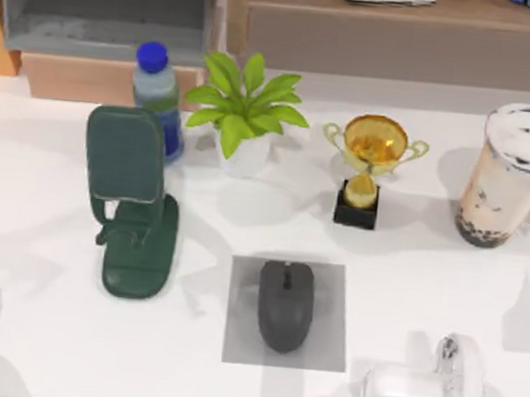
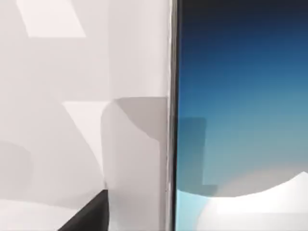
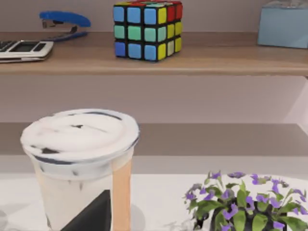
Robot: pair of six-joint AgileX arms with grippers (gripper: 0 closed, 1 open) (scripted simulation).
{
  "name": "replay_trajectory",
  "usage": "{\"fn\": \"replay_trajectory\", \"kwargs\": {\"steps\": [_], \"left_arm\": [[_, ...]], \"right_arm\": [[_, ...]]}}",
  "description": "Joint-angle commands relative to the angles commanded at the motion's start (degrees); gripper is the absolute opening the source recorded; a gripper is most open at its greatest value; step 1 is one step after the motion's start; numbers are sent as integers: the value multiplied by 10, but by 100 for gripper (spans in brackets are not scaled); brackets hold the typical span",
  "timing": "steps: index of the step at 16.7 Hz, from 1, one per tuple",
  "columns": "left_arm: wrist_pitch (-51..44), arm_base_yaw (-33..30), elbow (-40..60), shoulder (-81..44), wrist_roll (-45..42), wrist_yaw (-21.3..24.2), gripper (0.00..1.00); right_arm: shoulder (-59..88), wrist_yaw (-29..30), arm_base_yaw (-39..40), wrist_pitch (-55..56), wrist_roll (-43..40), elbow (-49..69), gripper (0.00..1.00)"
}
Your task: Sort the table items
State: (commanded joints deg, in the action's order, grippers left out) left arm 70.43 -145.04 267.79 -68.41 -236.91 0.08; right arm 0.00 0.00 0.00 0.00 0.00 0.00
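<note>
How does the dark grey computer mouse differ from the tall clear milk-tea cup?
The dark grey computer mouse lies low on a grey square mat; the tall clear milk-tea cup stands upright on the bare white table. The mouse is opaque; the cup shows its drink. Both are ungripped.

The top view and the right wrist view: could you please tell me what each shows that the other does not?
Top view alone: the mouse on a grey mat, a green stand, a bottle, a plant and a trophy. Right wrist view alone: a stapler and a purple-flowered plant. Both: the milk-tea cup, standing upright.
</note>
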Motion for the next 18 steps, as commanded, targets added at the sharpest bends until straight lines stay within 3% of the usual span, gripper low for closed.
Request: {"fn": "replay_trajectory", "kwargs": {"steps": [5, 18], "left_arm": [[-12, 0, 8, 6, 0, 0, 100], [-12, 0, 8, 6, 0, 0, 2]], "right_arm": [[0, 0, 0, 0, 0, 0, 100], [0, 0, 0, 0, 0, 0, 100]]}}
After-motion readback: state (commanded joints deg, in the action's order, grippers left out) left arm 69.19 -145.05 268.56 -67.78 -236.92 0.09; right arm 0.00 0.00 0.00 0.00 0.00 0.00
